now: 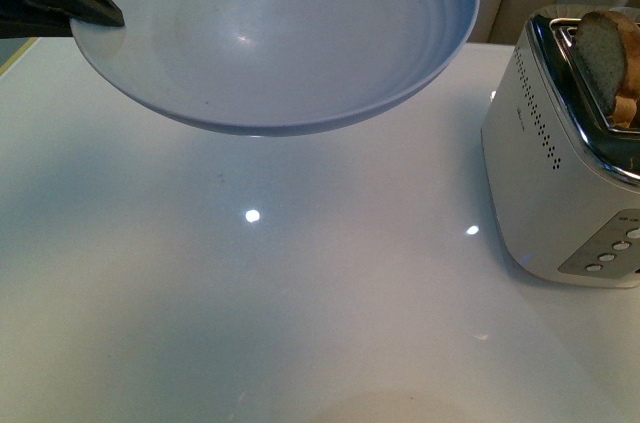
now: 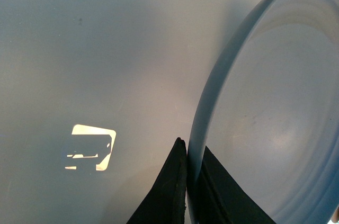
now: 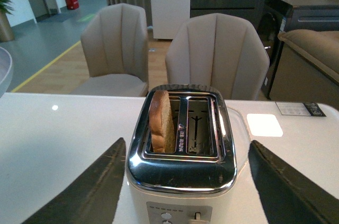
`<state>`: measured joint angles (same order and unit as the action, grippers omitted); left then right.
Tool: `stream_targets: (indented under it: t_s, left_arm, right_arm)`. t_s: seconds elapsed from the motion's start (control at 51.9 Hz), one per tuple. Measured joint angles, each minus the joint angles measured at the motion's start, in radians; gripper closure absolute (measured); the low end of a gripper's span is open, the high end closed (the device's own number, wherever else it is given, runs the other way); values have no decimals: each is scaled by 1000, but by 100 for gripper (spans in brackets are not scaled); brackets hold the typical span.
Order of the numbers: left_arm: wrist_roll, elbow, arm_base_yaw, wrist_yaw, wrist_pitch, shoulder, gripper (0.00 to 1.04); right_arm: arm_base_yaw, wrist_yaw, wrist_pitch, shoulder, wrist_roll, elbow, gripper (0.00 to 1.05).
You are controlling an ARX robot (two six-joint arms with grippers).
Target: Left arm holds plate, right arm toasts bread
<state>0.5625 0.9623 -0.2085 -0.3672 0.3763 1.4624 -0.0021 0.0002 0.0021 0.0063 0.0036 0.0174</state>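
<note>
We hold the plate point(image 1: 300, 33) aloft, left gripper point(image 2: 192, 181) clamped on its rim; right gripper point(image 3: 183, 181) jaws wide and clear of the toaster point(image 3: 183, 166), bread point(image 3: 160, 121) upright in a slot.

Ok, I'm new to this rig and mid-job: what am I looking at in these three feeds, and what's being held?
It is a robot with two arms, each ending in a gripper with two jaws. The front view looks out from the robot's body over a white table. There the left gripper holds a pale blue plate up off the table by its rim. The left wrist view is that arm's own camera: the black jaws are pinched on the plate's edge, one on each side. The right wrist view looks between the open jaws of the right gripper, which holds nothing, down at a silver toaster. A slice of bread stands in one of its slots, sticking up above the top; the other slot is empty. Chairs stand beyond the table.
</note>
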Motion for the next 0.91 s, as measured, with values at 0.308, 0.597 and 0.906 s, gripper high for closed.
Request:
stream_targets:
  t_s: [0.308, 0.597, 0.906]
  left_arm:
    - [-23, 0, 35, -31, 4, 0, 102]
    - [-150, 4, 178, -116, -13, 85, 102]
    - [-409, -10, 446, -210, -65, 258, 102]
  right_arm:
    - [0, 0, 0, 0, 0, 0, 9]
    - [0, 0, 0, 0, 0, 0, 9]
    - [0, 0, 0, 0, 0, 0, 9]
